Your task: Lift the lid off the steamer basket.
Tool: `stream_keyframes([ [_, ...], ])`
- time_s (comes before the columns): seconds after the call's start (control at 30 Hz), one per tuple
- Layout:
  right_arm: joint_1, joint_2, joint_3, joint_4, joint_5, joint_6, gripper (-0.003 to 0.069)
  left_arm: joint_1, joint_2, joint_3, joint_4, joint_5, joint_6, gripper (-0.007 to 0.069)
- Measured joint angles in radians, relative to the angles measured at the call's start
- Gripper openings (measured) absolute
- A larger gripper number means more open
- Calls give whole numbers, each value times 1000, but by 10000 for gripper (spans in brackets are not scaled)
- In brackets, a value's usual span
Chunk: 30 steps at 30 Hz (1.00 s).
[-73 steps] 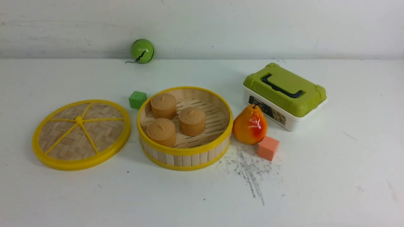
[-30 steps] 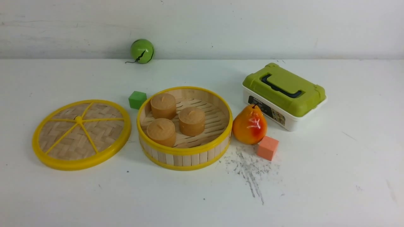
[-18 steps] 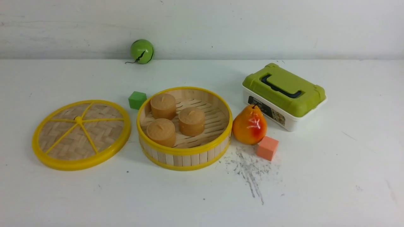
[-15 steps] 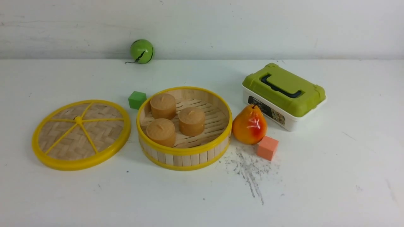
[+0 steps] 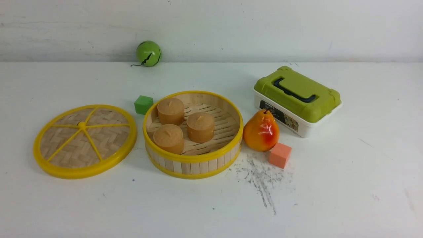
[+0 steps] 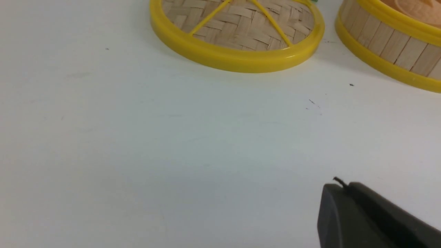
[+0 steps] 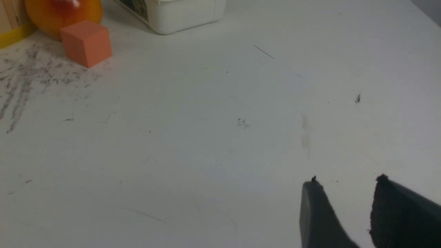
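The left gripper hangs low over the white table with its dark fingers pressed together and nothing between them. Well ahead of its tips lies the large flat round lid of woven tan bamboo with a thick yellow rim and yellow spokes. It is already off and rests flat on the table. Just beside the lid, also ahead of this gripper and slightly apart from the lid's rim, stands the round shallow steamer basket with a wall of pale wooden slats and yellow rims. The basket is open on top and holds three brown cylindrical buns on its slatted floor. The right gripper hovers over bare table with its two dark fingers spread and the gap between them empty. Far ahead of its tips sits a small orange foam cube. An orange-and-red pear stands just behind the cube, next to the basket's wall, and a white rectangular box with a green lid and dark handle lies beyond them. On the basket's far side from both grippers are a small green cube and, farther back at the wall, a green ball.
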Motion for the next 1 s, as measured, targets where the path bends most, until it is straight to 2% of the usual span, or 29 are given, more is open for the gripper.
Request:
stream_keyframes([
  [1.0, 0, 0, 0, 0, 0, 0, 240, 0, 0, 8, -1, -54, 0, 30],
])
